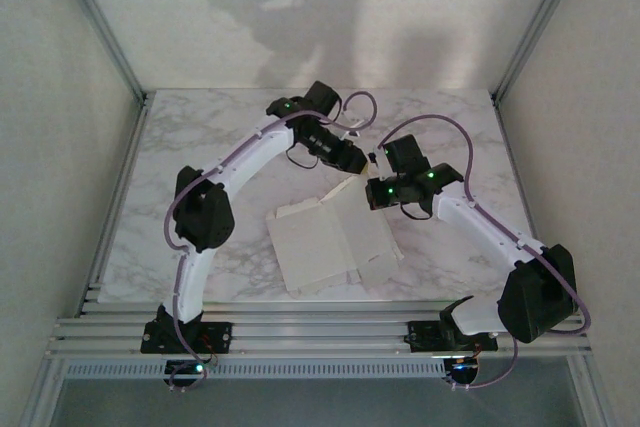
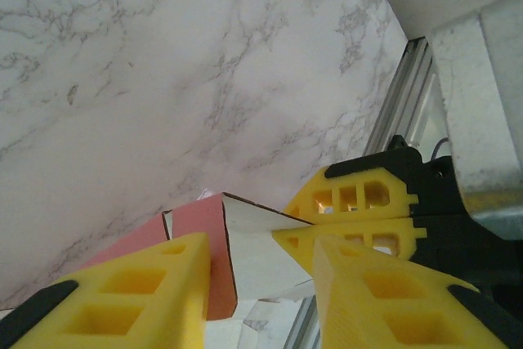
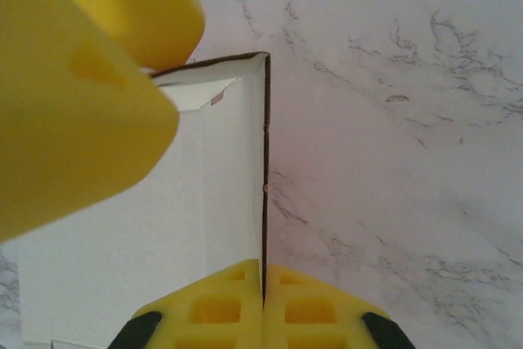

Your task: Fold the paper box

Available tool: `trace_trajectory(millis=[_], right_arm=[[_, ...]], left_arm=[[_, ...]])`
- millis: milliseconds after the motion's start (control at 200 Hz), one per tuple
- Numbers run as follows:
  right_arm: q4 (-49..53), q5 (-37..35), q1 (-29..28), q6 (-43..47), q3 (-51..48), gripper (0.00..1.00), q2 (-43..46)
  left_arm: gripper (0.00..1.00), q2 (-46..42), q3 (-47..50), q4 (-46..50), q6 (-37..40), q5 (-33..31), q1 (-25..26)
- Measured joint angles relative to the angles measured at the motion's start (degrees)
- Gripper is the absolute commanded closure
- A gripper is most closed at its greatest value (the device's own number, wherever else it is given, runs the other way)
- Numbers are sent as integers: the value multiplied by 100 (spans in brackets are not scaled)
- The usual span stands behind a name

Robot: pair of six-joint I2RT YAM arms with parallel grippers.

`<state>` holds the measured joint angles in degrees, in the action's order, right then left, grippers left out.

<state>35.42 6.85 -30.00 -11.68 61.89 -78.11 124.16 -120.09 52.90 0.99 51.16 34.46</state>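
Two grippers work your paper box (image 1: pixel 330 242): the right gripper (image 3: pixel 263 271) is pinched tight on its edge; the left gripper (image 2: pixel 260 255), half open, straddles its raised corner.

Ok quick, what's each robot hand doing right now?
Left hand: open, around a corner flap of the paper box.
Right hand: closed on the paper box's edge.

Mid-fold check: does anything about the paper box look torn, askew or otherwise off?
Nothing stands out. The paper box lies mostly flat, white face up, with no tear visible. Its far corner is raised off the table, where the right pincer is shut on its edge and the left pincer straddles a pink-backed flap.
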Motion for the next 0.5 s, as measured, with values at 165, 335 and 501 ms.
trace_trajectory(millis=[165,335,501], right_arm=[[-59,2,-26,-48,-74,100,4],[-92,28,-26,-109,-140,100,13],[-96,24,-26,-149,-181,100,22]], left_arm=[[60,-146,330,-223,-98,50,7],[59,-229,605,-459,-173,136,48],[58,-229,754,-704,-295,275,74]])
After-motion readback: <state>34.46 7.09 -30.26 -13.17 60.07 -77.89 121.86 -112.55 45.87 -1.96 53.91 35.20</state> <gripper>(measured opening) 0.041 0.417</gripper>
